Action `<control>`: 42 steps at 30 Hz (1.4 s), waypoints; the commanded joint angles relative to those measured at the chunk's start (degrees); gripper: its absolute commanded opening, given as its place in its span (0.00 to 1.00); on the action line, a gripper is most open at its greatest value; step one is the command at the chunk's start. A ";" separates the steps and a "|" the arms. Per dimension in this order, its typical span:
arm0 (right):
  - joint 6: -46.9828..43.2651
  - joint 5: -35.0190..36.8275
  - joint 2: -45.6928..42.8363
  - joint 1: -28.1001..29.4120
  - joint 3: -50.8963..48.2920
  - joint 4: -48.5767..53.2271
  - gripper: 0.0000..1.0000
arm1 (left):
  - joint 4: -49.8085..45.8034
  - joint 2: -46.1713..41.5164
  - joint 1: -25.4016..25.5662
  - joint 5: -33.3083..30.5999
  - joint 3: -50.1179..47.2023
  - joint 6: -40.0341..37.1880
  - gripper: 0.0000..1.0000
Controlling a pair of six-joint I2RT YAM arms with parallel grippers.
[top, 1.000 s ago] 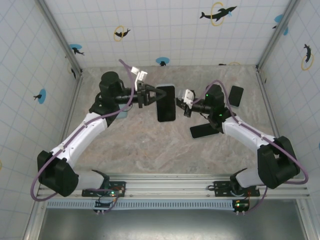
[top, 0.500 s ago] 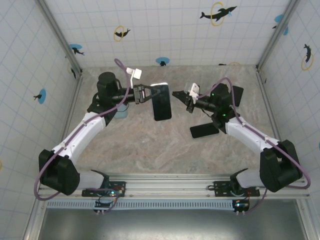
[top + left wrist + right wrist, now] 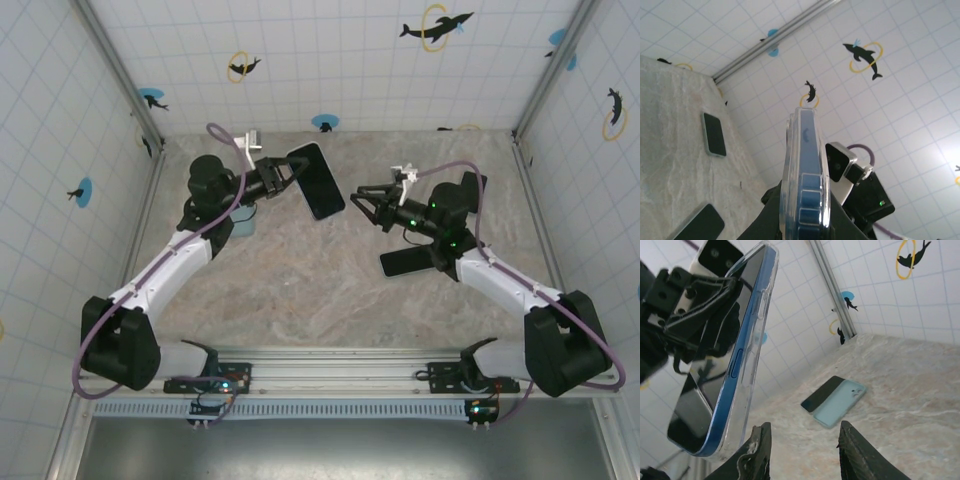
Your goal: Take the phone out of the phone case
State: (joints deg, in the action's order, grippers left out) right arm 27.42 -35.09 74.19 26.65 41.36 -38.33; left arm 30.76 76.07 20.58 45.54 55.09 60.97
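Two grippers meet above the middle of the scene. The left gripper [image 3: 287, 175] is clenched on one end of the blue phone [image 3: 322, 183], which sits inside its clear plastic case [image 3: 759, 335] and hangs tilted in the air, well above the marbled stone-pattern tabletop [image 3: 300, 290]. The right gripper [image 3: 805, 452] has its jaws parted with nothing between them, and it is just beside the phone's free end without touching it. The main risk, as I judge it, is that the right gripper closes on case and phone together. A pull would then free nothing, or would drag the whole piece out of the left gripper's narrow end-hold. A glancing bite on the slick case lip could slip off. A hard pry could twist the phone loose and drop it onto the tabletop, perhaps onto the flat black phone [image 3: 406, 262] lying under the right arm.
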 commanded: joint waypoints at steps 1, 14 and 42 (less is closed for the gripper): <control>10.84 0.03 -1.25 0.91 -1.74 -6.65 0.38 | 7.82 -1.63 0.20 -2.16 -0.79 4.42 0.00; 17.59 -2.65 2.03 2.43 -2.12 -11.75 0.37 | 13.05 -1.45 0.30 -3.52 -3.39 7.58 0.00; 23.69 -4.83 2.41 0.86 -4.91 -18.80 0.36 | 14.03 -1.36 0.34 -3.50 -4.04 8.48 0.00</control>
State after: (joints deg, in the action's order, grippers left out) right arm 49.74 -38.41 75.79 27.03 36.56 -52.58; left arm 40.01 76.07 20.62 41.91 50.50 68.25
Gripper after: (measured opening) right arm 0.358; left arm 0.144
